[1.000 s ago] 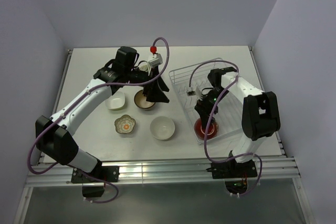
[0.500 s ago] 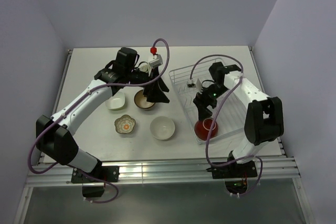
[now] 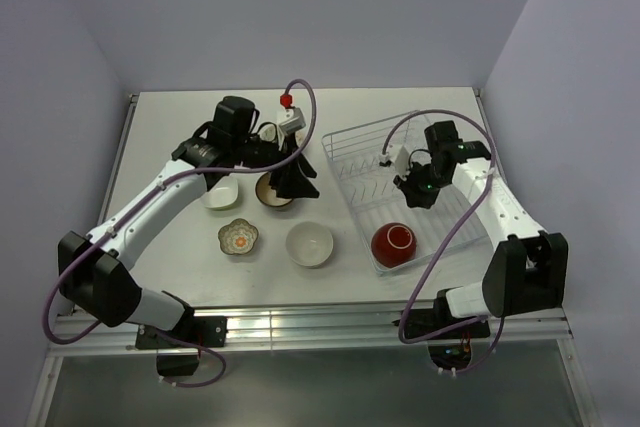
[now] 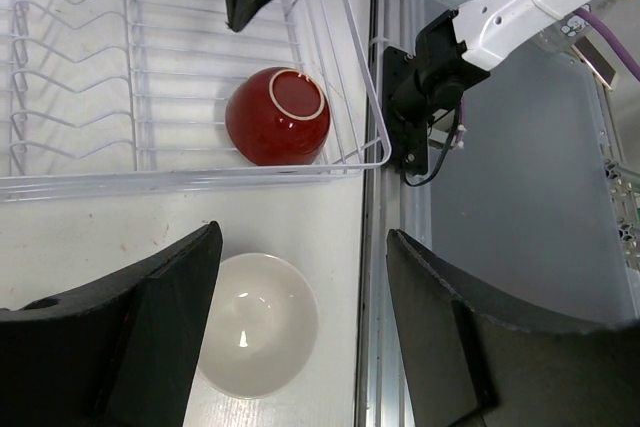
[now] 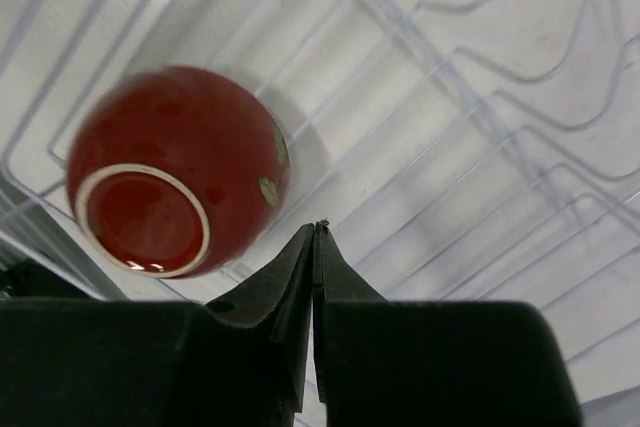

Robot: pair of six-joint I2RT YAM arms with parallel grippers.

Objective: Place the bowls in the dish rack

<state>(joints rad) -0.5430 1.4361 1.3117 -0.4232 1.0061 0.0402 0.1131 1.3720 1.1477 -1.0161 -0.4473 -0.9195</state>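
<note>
Right fingers (image 5: 288, 289) withdrawn, together, left fingers (image 4: 150, 317) apart, red bowl (image 4: 268, 132) foot-up, perhaps tilted

1. In the top view, the left fingers (image 3: 295, 182) cover the 3 o'clock side of the dark brown bowl (image 3: 266, 193).
2. In the left wrist view, the dish rack (image 4: 120, 97) is cut off at 9 and 12 o'clock.
3. There, a finger hides the 9 o'clock rim of the white bowl (image 4: 260, 332).
4. In the right wrist view, the red bowl (image 5: 180, 182) is blurred.

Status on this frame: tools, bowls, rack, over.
Left tool open, empty. Right tool shut, empty, above dish rack. Red bowl inverted inside it. Nothing in the way.
</note>
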